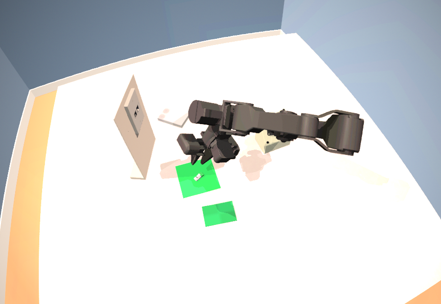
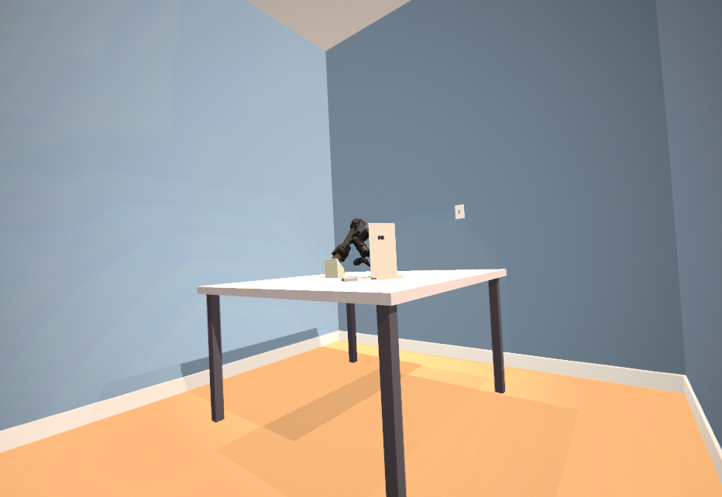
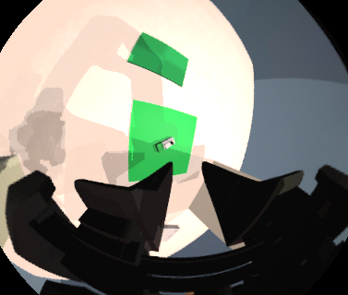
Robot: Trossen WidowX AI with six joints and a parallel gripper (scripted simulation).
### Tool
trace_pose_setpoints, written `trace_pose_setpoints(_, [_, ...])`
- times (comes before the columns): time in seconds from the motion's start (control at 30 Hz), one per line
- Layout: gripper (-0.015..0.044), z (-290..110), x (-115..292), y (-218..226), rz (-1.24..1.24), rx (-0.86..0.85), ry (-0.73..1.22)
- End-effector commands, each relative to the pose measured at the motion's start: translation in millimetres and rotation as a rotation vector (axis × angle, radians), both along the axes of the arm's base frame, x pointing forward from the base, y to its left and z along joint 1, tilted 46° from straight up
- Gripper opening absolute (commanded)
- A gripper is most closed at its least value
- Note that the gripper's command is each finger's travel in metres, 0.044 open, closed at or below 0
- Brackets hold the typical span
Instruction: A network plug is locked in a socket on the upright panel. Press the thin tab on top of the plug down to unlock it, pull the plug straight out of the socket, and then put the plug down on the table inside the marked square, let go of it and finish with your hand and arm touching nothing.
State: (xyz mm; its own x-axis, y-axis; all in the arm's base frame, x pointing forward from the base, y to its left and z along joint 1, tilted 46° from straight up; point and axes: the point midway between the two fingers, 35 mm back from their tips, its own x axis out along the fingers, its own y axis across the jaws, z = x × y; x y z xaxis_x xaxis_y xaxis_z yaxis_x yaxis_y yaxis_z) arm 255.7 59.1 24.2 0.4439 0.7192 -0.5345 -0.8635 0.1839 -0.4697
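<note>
The small pale plug [image 1: 198,176] [image 3: 164,142] lies inside the larger green square [image 1: 192,189] [image 3: 152,168] on the table. My gripper [image 1: 198,163] [image 3: 187,165] is open, with a gap between its fingertips and nothing in it. It hangs above the table near the edge of the square, apart from the plug. The upright panel [image 1: 140,150] [image 2: 383,258] stands to the left in the top view. Its socket block [image 1: 132,116] shows dark openings with no plug sticking out. The plug's thin tab is too small to make out.
A smaller green rectangle [image 1: 218,215] [image 3: 159,60] lies beside the square, on the side away from the arm. A flat pale plate [image 1: 174,118] lies between the panel and the arm. A pale wedge-shaped block [image 1: 267,142] [image 2: 332,268] stands by the arm. The white table [image 2: 291,289] carries all of this.
</note>
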Motion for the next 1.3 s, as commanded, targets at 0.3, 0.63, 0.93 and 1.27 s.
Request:
trace_pose_setpoints(0.3, [0.0156,10.3,3.1,-10.6,0.004,-0.002,-0.008])
trace_pose_setpoints(0.63, [0.0156,17.8,3.7,-18.2,0.004,-0.002,-0.008])
trace_pose_setpoints(0.93, [0.0156,25.2,3.6,-25.0,0.003,0.000,-0.009])
trace_pose_setpoints(1.27, [0.0156,34.2,2.9,-32.2,0.002,0.004,-0.011])
